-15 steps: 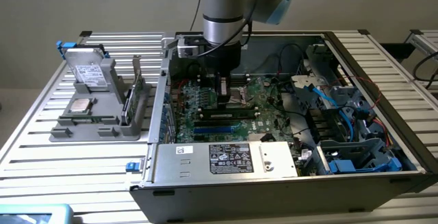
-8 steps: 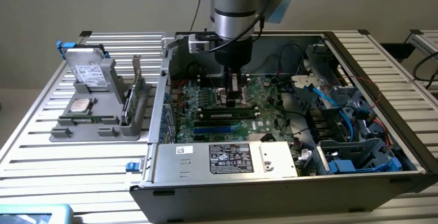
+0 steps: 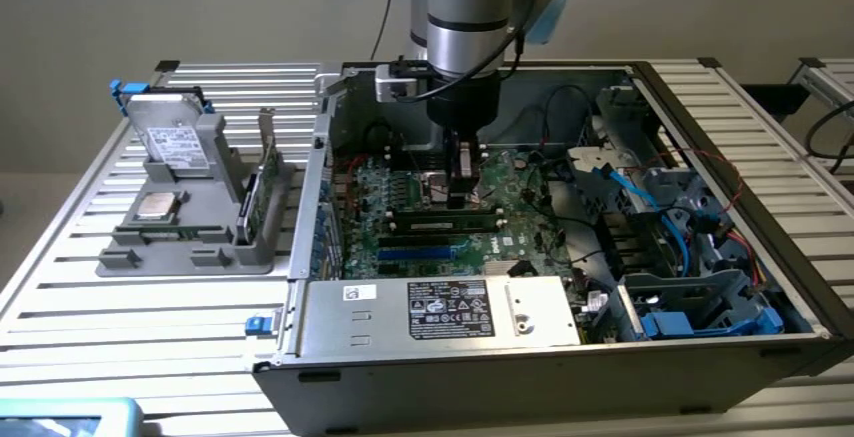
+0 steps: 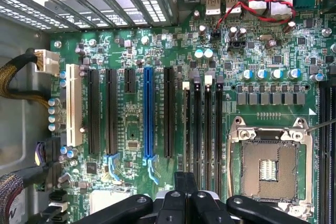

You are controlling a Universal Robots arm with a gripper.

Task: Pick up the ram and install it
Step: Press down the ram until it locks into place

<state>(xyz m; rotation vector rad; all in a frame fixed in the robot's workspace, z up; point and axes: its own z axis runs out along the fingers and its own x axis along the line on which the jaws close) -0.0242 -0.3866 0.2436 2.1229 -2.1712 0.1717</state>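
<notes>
The gripper (image 3: 462, 195) has its fingers (image 4: 181, 184) pressed together with no gap between them and nothing clamped in them. They point straight down into the open computer case (image 3: 320, 177), close over the motherboard (image 4: 131, 129).

Just below the fingertips, and touching them or very nearly so, a long dark strip with a pale label stands on edge. This looks to be the ram (image 3: 447, 224), already sitting in one of the memory slots (image 4: 207, 129). Whether it is pushed fully home cannot be told. In the wrist view the slots run straight out from under the fingertips, with the empty processor socket (image 4: 270, 169) just beside them on one flank and the blue expansion slot (image 4: 147, 114) further off on the other.

The ram is likely very light and stiff, yet thin and easily damaged. Its chips and bottom contacts should not be squeezed or rubbed. The safe places to take it are the flat faces near the long top edge, or the two short ends. Any push should go square down on that top edge.

Well away from the fingers, outside the case to the exterior view's left, a grey holder (image 3: 127, 257) carries a taller green card (image 3: 274, 187).
</notes>
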